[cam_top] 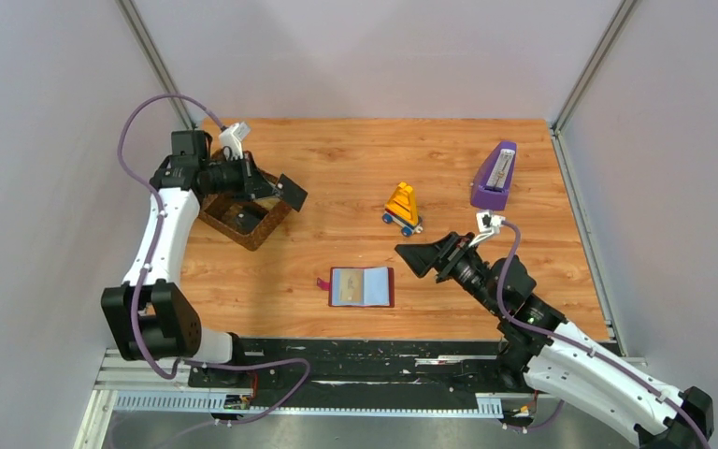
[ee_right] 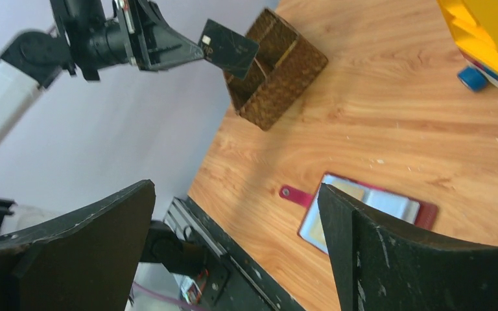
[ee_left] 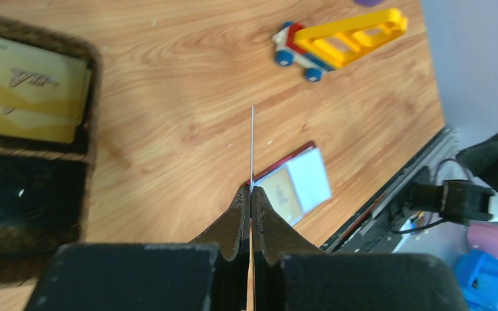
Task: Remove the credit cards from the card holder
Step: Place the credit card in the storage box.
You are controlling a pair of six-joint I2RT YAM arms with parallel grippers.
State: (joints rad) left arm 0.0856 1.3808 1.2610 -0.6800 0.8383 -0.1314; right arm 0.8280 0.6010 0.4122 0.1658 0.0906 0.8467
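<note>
The dark red card holder (cam_top: 363, 287) lies open on the table near the front, its snap tab to the left, grey-blue sleeves up with a tan card showing. It also shows in the left wrist view (ee_left: 296, 182) and the right wrist view (ee_right: 369, 204). My left gripper (cam_top: 277, 191) is shut on a black credit card (cam_top: 292, 193), held above the right edge of the wicker basket (cam_top: 243, 217). The card is edge-on in the left wrist view (ee_left: 252, 146) and shows in the right wrist view (ee_right: 229, 48). My right gripper (cam_top: 427, 254) is open and empty, right of the holder.
The brown basket holds yellow cards (ee_left: 26, 91) in one compartment. A yellow toy crane truck (cam_top: 402, 207) stands in the middle of the table. A purple wedge-shaped stand (cam_top: 495, 176) is at the back right. A black rail runs along the table's front edge (cam_top: 383, 351).
</note>
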